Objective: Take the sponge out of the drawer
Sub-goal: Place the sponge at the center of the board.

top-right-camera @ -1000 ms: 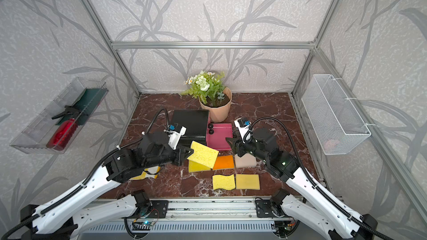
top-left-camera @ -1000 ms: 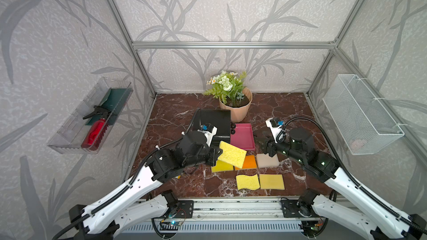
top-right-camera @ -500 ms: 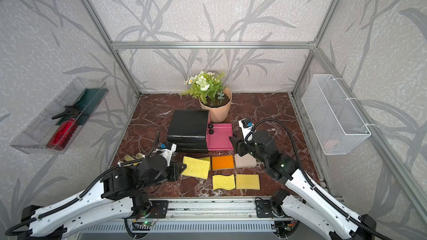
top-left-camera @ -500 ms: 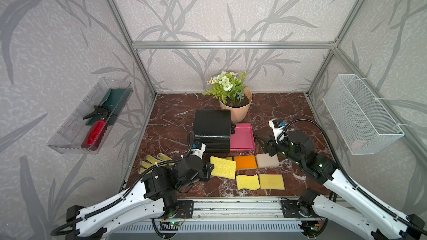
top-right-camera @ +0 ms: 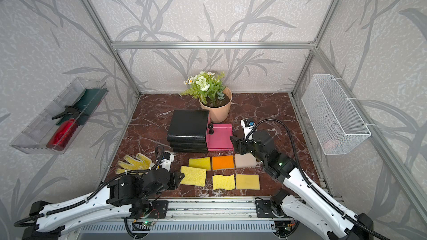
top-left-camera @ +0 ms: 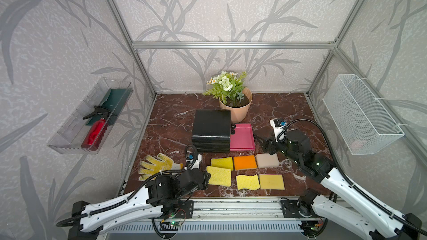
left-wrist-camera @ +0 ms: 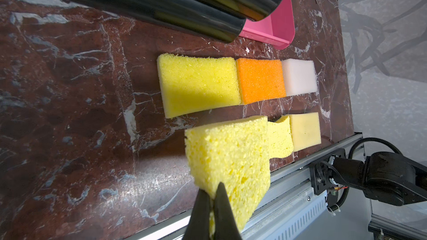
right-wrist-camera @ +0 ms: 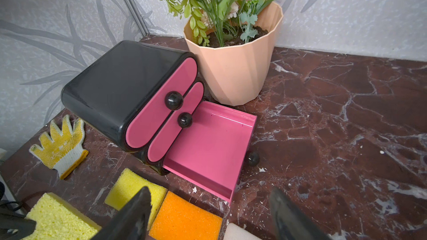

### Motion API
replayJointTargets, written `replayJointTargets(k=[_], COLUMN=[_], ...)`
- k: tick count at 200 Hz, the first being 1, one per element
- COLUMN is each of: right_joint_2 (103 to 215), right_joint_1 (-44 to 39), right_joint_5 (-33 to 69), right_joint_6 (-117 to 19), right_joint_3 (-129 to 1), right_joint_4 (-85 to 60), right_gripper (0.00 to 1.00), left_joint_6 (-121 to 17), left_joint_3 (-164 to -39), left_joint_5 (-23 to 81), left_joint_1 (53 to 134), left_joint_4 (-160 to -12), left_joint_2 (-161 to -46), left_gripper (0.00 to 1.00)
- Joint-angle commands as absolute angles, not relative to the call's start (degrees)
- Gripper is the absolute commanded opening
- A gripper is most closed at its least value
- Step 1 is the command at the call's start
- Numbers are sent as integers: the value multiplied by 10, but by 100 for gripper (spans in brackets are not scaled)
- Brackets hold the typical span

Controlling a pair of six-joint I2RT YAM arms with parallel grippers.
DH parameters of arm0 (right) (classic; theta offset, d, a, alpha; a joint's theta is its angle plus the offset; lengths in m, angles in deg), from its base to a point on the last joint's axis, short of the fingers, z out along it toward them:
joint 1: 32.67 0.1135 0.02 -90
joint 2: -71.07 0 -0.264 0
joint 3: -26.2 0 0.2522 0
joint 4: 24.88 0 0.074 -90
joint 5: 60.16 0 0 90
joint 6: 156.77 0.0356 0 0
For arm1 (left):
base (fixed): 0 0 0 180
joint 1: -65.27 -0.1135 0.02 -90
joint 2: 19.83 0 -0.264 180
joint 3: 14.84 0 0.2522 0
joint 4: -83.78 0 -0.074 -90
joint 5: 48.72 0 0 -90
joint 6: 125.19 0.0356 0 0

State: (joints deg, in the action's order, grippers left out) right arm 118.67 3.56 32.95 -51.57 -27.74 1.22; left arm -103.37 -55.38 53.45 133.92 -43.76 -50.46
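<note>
One marble table [top-left-camera: 175,116] carries most items. Mid-table stands a black drawer unit [top-left-camera: 212,123], its lowest pink drawer [top-left-camera: 242,137] open toward the right arm. The pale yellow sponge [left-wrist-camera: 231,153] is outside the drawer, front-left of five other sponges [top-left-camera: 245,162] and pinched at one corner by the left gripper [left-wrist-camera: 211,195], whose jaws are pressed onto it. The right gripper [right-wrist-camera: 210,191], jaws spread wide, hovers just beside the drawer's front.

Grey leaf-patterned walls [top-left-camera: 208,8] on aluminium struts [top-left-camera: 231,45] enclose a red-brown marble counter [top-left-camera: 175,111]. Clear wall bin [top-left-camera: 60,143] at nine o'clock, white wire basket [top-left-camera: 346,102] at three o'clock.
</note>
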Motion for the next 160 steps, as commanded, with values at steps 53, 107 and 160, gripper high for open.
replayJointTargets(k=[53, 107, 160], right_joint_2=[1190, 1193, 1198], right_joint_1=[18, 10, 7], right_joint_5=[315, 313, 306], right_joint_6=[-506, -503, -499], right_joint_3=[-261, -254, -250], right_joint_4=[-16, -22, -28], right_gripper=[86, 86, 86], left_joint_6=[-1103, -1137, -1150], left_joint_3=[-477, -428, -405], left_joint_5=[561, 542, 520], left_joint_1=[1365, 1373, 1373], left_joint_4=[-542, -591, -643], left_joint_2=[-513, -531, -587], left_gripper=[0, 0, 0])
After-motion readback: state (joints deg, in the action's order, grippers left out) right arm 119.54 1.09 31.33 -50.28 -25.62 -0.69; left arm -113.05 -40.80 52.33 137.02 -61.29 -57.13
